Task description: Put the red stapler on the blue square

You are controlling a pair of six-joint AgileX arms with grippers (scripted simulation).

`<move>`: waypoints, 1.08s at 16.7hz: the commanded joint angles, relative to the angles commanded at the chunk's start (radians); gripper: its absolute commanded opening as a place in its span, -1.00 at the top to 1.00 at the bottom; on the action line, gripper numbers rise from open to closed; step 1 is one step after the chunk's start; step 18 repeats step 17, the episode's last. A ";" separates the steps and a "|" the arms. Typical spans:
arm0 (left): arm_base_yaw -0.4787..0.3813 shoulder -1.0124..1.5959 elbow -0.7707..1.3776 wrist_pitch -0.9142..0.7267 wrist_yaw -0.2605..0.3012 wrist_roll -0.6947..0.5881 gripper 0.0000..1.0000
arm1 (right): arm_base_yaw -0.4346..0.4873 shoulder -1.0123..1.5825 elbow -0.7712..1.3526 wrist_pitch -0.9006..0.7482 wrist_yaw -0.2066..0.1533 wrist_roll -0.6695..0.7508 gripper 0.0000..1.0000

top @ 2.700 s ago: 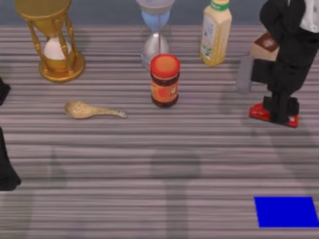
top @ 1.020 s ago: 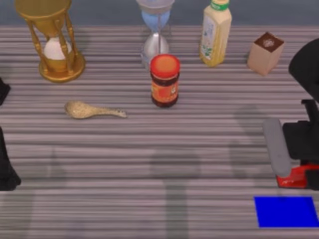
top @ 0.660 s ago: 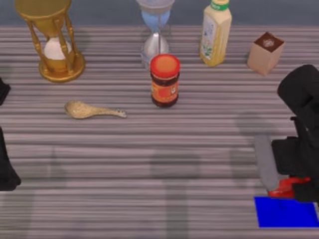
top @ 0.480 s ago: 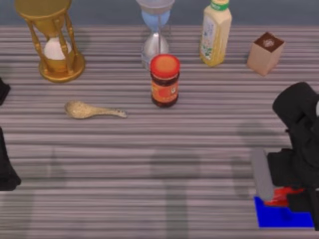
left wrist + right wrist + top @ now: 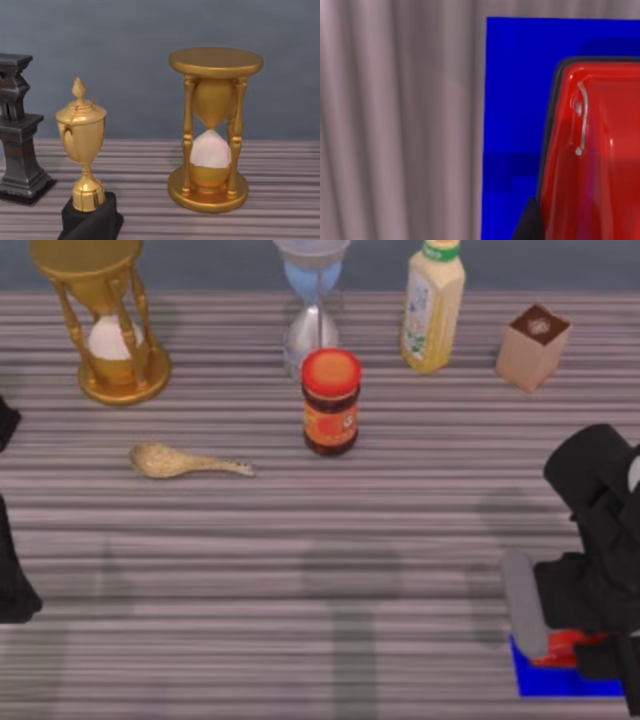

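At the table's near right corner, the right gripper (image 5: 590, 655) holds the red stapler (image 5: 560, 648) clamped over the blue square (image 5: 545, 683). If released too high, it could bounce off. The arm hides most of both. The left arm is parked at the left edge.

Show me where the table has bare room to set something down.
Bare: the wide stretch below the spoon and red-lidded jar, across to the left. Crowded: the back row, and the lower right, where the right gripper holds the red stapler over the blue square.
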 joint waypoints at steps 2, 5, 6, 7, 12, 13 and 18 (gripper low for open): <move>0.000 0.000 0.000 0.000 0.000 0.000 -1.00 | 0.000 0.000 0.000 0.000 0.000 0.000 0.40; 0.000 0.000 0.000 0.000 0.000 0.000 -1.00 | 0.000 0.000 0.000 0.000 0.000 0.000 -0.06; 0.000 0.000 0.000 0.000 0.000 0.000 -1.00 | 0.000 0.000 0.000 0.000 0.000 0.000 -0.21; 0.000 0.000 0.000 0.000 0.000 0.000 -1.00 | 0.000 0.000 0.000 0.000 0.000 0.000 -0.36; 0.000 0.000 0.000 0.000 0.000 0.000 -1.00 | 0.000 0.000 0.000 0.000 0.000 0.000 -1.00; 0.000 0.000 0.000 0.000 0.000 0.000 -1.00 | 0.000 0.000 0.000 0.000 0.000 0.000 -1.00; 0.000 0.000 0.000 0.000 0.000 0.000 -1.00 | 0.000 0.000 0.000 0.000 0.000 0.000 -1.00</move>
